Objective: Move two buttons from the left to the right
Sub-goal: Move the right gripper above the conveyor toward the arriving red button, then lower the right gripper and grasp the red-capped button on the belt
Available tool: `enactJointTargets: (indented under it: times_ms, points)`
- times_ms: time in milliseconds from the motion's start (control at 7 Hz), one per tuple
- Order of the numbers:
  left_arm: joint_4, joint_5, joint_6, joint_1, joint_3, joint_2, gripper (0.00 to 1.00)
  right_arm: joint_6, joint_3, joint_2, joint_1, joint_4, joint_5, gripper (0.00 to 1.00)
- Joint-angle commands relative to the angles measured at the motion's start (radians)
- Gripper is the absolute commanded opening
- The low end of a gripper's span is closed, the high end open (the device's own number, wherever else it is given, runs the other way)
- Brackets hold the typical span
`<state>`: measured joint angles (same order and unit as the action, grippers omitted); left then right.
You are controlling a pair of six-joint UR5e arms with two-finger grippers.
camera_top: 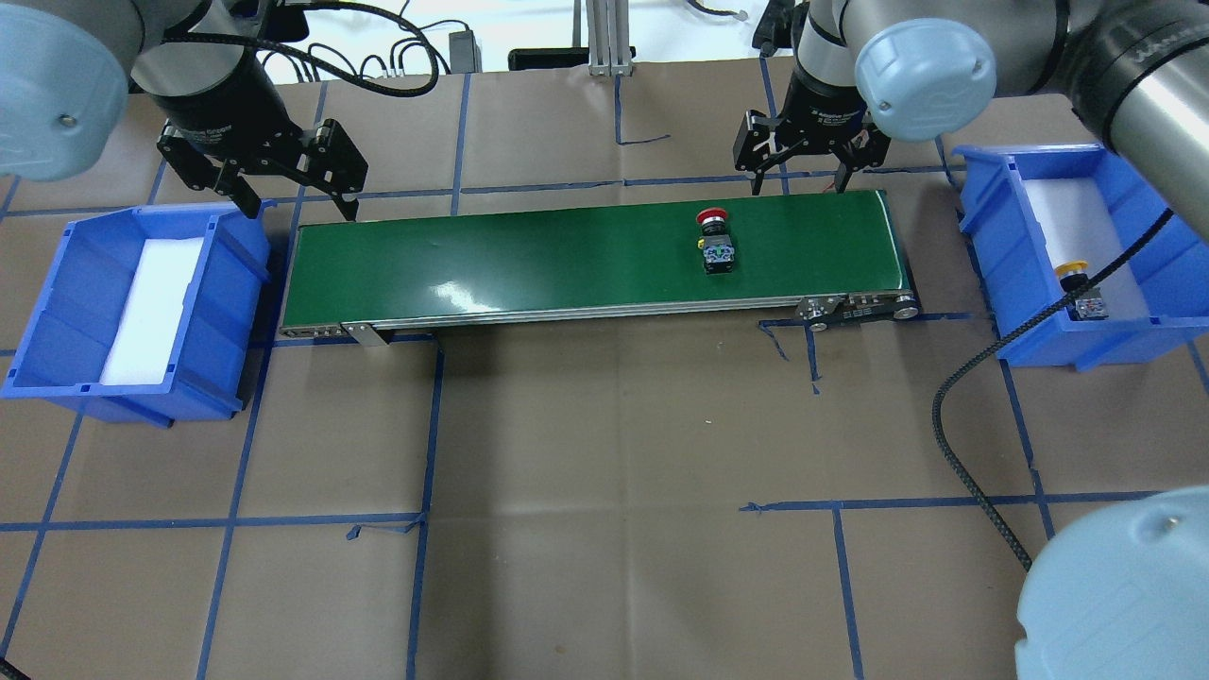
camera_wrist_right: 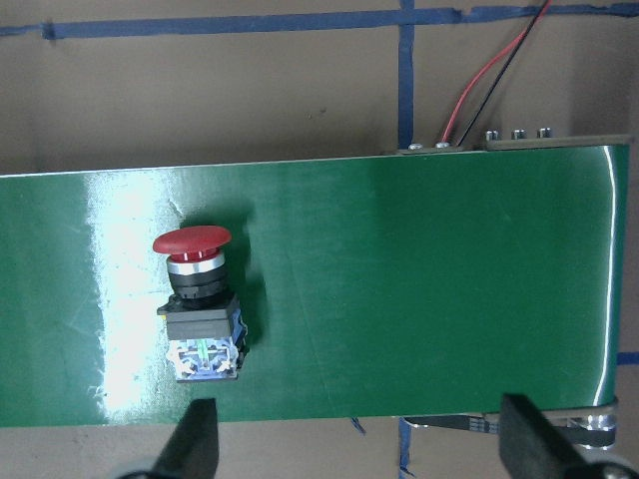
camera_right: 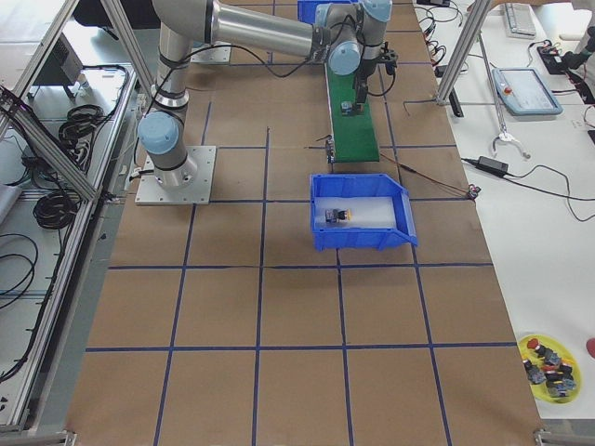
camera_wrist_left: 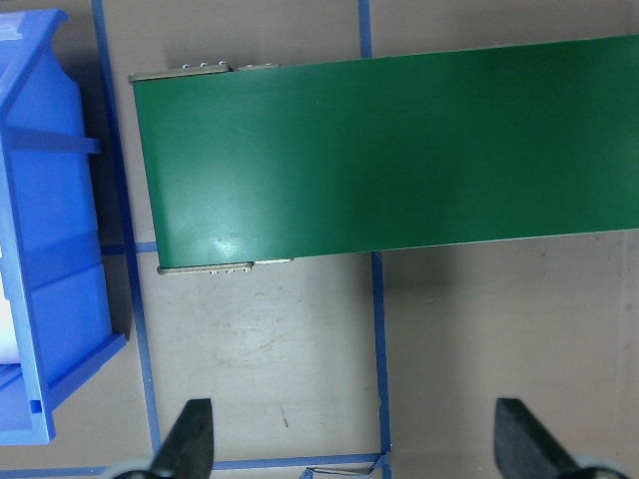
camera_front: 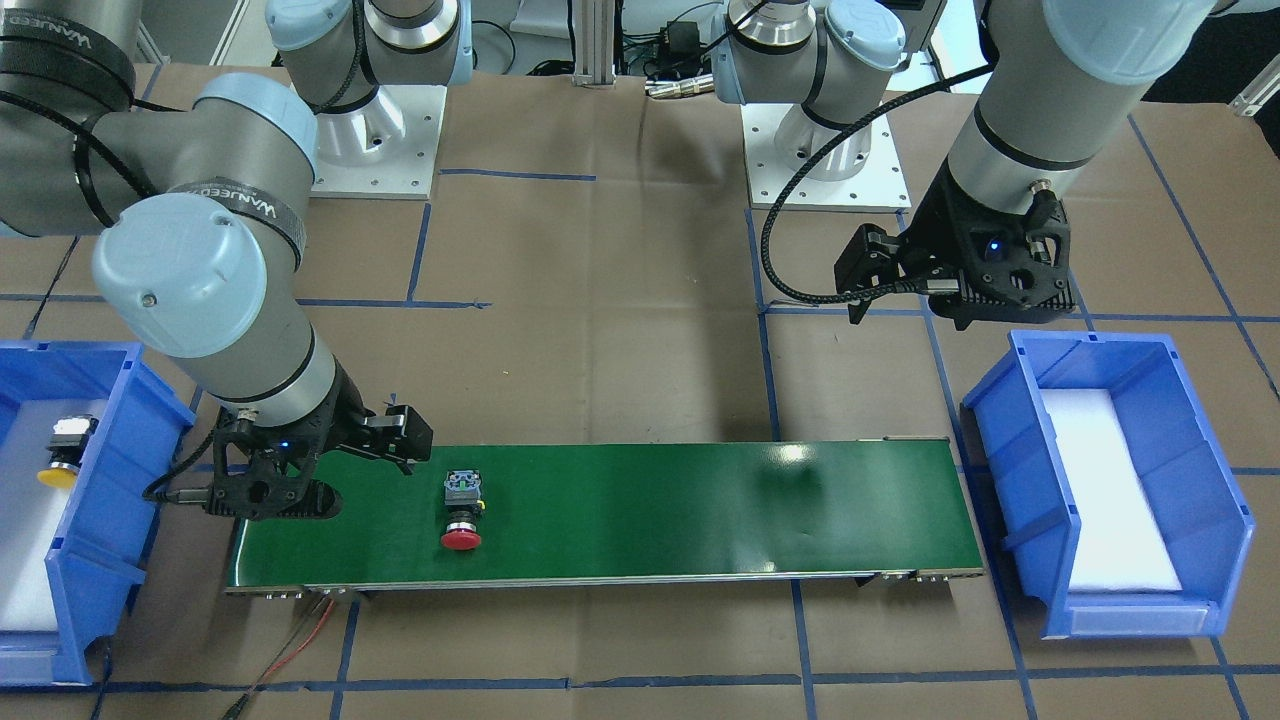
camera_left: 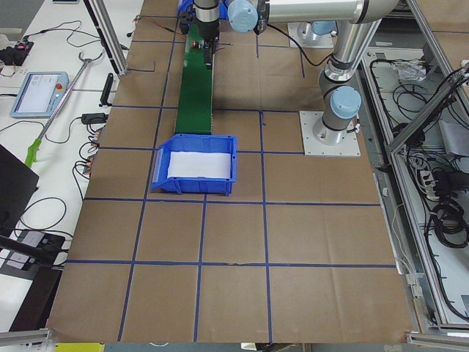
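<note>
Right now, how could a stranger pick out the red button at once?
Find the long green belt. Toward its end on the robot's right, one button lies on its side. Its cap is red; the yellow-capped button sits apart in a blue bin.

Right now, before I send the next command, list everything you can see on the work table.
red button: 1, red cap on a black-and-grey body, lying on the conveyor belt toward its right end
yellow button: 1, yellow cap, lying in the right bin
conveyor belt: 1, green, running between the two bins
left bin: 1, blue, at the belt's left end
right bin: 1, blue, at the belt's right end
foam pads: 2, white, one lining each bin
table: 1, brown paper with a blue tape grid
left gripper: 1, black, open, by the belt's left end
right gripper: 1, black, open, by the belt's right end, holding nothing
</note>
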<state>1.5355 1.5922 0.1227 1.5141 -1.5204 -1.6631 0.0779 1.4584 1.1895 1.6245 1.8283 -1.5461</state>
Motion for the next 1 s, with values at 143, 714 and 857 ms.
enactJointTargets:
  times_ms: [143, 714, 857]
  points:
    - [0.000, 0.000, 0.000, 0.000, 0.002, -0.001, 1.00, 0.020, 0.022, -0.014, 0.006, 0.035, 0.008, 0.99]
    - [0.000, 0.000, 0.000, 0.000, 0.003, -0.001, 1.00, 0.022, 0.022, -0.106, 0.008, 0.137, 0.017, 0.99]
    - [0.000, 0.000, 0.000, 0.000, 0.003, -0.001, 1.00, 0.020, 0.030, -0.120, 0.008, 0.137, 0.026, 0.99]
